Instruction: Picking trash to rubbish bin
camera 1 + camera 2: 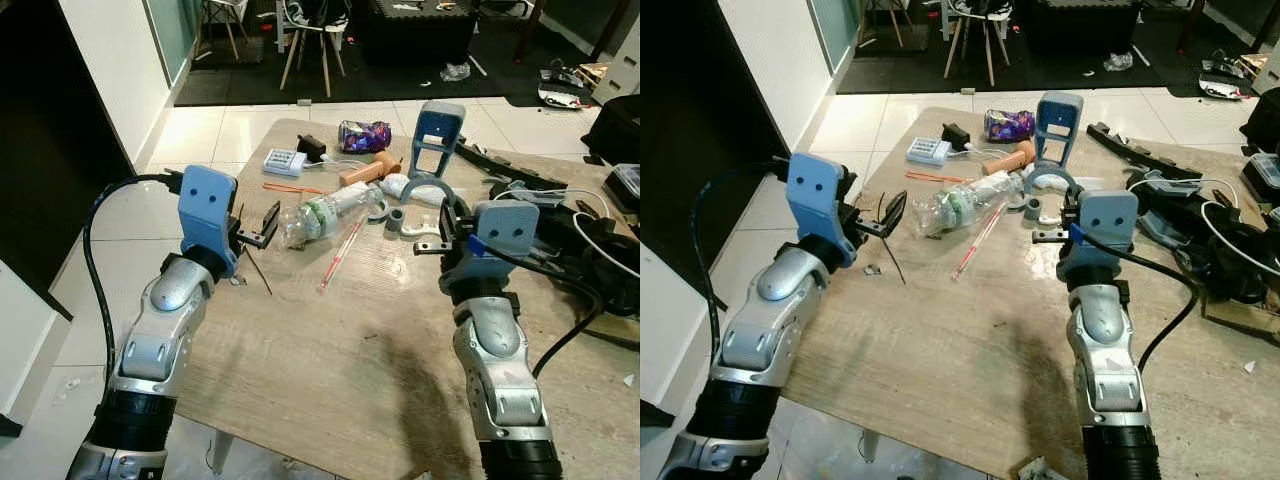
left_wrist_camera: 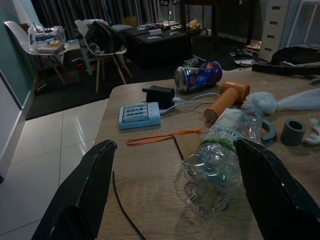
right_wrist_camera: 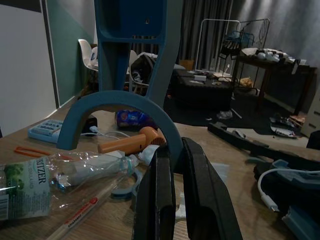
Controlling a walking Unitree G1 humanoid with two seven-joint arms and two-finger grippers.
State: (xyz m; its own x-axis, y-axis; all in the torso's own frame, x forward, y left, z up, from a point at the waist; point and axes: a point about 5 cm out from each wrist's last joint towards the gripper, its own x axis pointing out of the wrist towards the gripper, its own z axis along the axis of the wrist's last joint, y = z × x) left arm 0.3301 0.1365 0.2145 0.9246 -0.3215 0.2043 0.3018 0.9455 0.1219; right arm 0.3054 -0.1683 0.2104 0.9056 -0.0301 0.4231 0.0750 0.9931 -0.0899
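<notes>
Left gripper [image 1: 255, 228] wide open, holding nothing, just left of crushed plastic bottle [image 1: 325, 212] at frame centre. Right gripper [image 3: 175, 200] fingers nearly closed, blue bracket between them. Risk: bottle may roll or squirt away from a pinch. Table [image 1: 330, 370] bare in lower half; left edge near, clutter w/ cables at right.

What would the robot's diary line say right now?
left gripper: open, at plastic bottle | right gripper: shut on blue holder | table
</notes>
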